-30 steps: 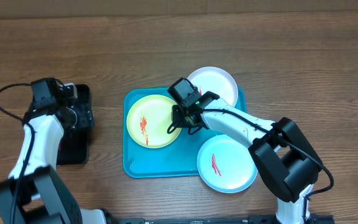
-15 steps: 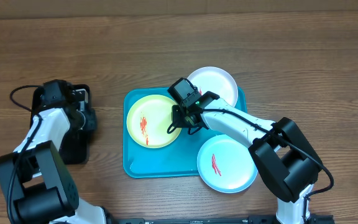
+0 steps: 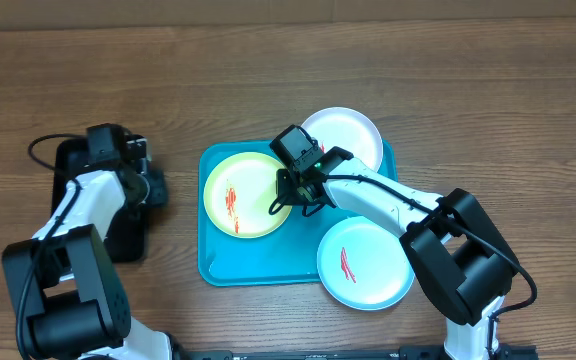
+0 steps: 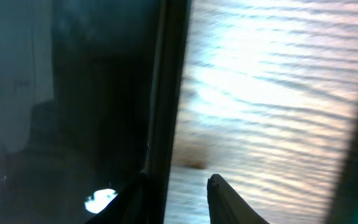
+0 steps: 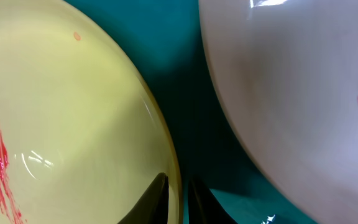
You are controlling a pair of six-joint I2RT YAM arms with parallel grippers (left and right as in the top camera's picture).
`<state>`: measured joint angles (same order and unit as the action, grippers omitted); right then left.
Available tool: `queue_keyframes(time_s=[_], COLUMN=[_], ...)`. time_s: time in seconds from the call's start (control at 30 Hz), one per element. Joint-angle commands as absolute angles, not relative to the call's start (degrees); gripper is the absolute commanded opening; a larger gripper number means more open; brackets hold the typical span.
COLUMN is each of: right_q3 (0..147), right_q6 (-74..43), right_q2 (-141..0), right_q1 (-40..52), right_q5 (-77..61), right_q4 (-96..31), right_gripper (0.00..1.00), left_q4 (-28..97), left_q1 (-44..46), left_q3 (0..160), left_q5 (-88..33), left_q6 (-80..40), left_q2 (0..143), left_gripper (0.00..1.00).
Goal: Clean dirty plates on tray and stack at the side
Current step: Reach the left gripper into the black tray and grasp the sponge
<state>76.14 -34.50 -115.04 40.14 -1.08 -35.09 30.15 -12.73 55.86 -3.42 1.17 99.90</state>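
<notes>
The pale yellow-green plate, smeared red, lies at the left of the turquoise tray. A white plate overhangs the tray's back right corner. Another white plate with a red smear overhangs its front right corner. My right gripper is shut on the yellow-green plate's right rim. In the right wrist view its fingers pinch that rim, with the yellow-green plate on the left and a white plate on the right. My left gripper is open and empty at the black tray's right edge.
A narrow black tray stands left of the turquoise tray, with a strip of bare wood between them. In the left wrist view the fingers straddle the black tray's rim, with the wood table on the right.
My left gripper has moved right, from over the black tray to its right edge. The right arm and the plates have not moved.
</notes>
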Motion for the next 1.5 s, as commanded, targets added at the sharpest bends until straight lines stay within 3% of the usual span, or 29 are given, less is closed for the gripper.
queue_keyframes(time_s=[0.0, 0.37, 0.8, 0.9, 1.17, 1.47], right_q3=[76.5, 76.5, 76.5, 76.5, 76.5, 76.5], right_q6=[-34.5, -34.5, -34.5, -34.5, -34.5, -34.5], right_q2=[-115.9, -115.9, -115.9, -115.9, -115.9, -115.9], right_q1=[40.1, 40.1, 40.1, 40.1, 40.1, 40.1], right_q5=[-0.7, -0.7, -0.8, -0.7, -1.0, -1.2], right_q4=[-34.7, -34.7, -34.7, -34.5, -34.5, -34.3], right_gripper=[0.14, 0.14, 0.14, 0.14, 0.14, 0.14], left_q4=[29.4, 30.0, 72.2, 77.0, 71.6, 54.0], left_q1=[-9.6, -8.2, -12.8, -16.1, -26.7, -29.0], left_q3=[55.5, 58.4, 90.8, 89.8, 78.7, 69.7], left_q5=[-4.3, -4.1, -0.6, 2.6, 1.5, 1.7], left_q6=[-1.3, -3.2, -2.2, -2.2, -2.1, 3.5], left_q2=[100.4, 100.4, 100.4, 100.4, 100.3, 100.3], left_gripper=[0.34, 0.35, 0.35, 0.29, 0.27, 0.43])
